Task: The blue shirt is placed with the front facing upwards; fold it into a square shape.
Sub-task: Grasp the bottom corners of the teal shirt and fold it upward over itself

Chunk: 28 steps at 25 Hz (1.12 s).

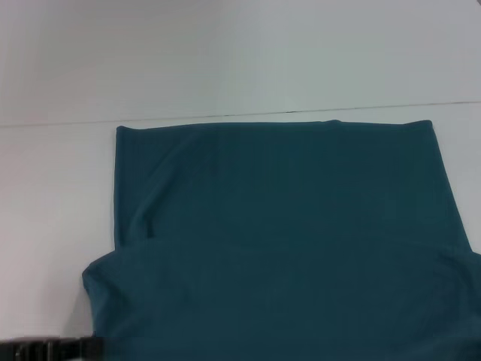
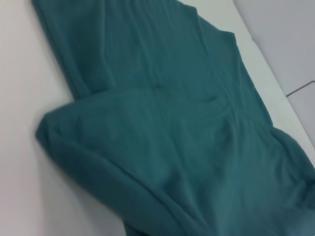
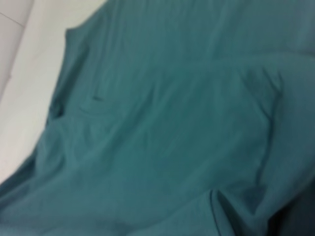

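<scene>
The blue shirt (image 1: 285, 226) lies spread on the white table, plain teal with no print showing. Its near part is held up off the table by my grippers. The far hem is straight, close to the table's seam line. In the left wrist view the shirt (image 2: 162, 123) shows that raised near part sagging in front of the flat part. The right wrist view is filled by the shirt (image 3: 167, 128), softly wrinkled. A dark piece of my left arm (image 1: 49, 350) pokes in at the near left corner. My right gripper is out of view.
Bare white table (image 1: 52, 210) lies left of the shirt, and a narrow strip (image 1: 466, 165) to its right. A thin seam line (image 1: 225, 115) runs across the table, with more white table top beyond it.
</scene>
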{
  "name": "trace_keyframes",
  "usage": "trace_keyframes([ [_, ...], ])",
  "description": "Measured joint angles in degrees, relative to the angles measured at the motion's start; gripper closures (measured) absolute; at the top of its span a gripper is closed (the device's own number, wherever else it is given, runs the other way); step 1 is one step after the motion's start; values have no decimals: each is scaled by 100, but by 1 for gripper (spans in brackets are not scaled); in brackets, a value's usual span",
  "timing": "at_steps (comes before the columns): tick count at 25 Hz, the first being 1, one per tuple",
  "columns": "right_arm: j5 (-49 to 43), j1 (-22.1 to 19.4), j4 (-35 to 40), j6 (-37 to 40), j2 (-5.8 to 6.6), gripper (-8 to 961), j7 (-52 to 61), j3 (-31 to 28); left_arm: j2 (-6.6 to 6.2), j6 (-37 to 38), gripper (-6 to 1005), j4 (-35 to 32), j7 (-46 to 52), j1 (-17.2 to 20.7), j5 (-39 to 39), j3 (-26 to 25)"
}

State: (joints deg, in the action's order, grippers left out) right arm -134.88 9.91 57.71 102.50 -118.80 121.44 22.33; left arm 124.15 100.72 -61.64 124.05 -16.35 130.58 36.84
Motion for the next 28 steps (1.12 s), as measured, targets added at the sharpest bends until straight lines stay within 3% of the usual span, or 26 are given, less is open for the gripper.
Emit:
trace_keyframes([
  [4, 28, 341, -61, 51, 41, 762, 137, -410, -68, -192, 995, 157, 27, -318, -29, -72],
  [8, 223, 772, -245, 69, 157, 758, 302, -822, -225, -514, 993, 536, 117, -805, -39, -98],
  [14, 516, 1451, -688, -445, 420, 752, 685, -874, -511, -1180, 991, 1104, 178, -1537, -54, -161],
  [17, 516, 1835, -1028, -977, 634, 749, 803, -831, -612, -1505, 991, 1304, 178, -1830, -53, -162],
  [18, 515, 1900, -1099, -1090, 674, 748, 826, -828, -705, -1944, 990, 1543, 179, -2179, -55, -164],
  [20, 509, 2148, -1344, -1488, 786, 746, 900, -818, -748, -2273, 990, 1709, 179, -2373, -46, -159],
  [28, 513, 2631, -1805, -2656, 947, 737, 985, -630, -798, -3953, 987, 2371, 67, -3134, -52, -101],
])
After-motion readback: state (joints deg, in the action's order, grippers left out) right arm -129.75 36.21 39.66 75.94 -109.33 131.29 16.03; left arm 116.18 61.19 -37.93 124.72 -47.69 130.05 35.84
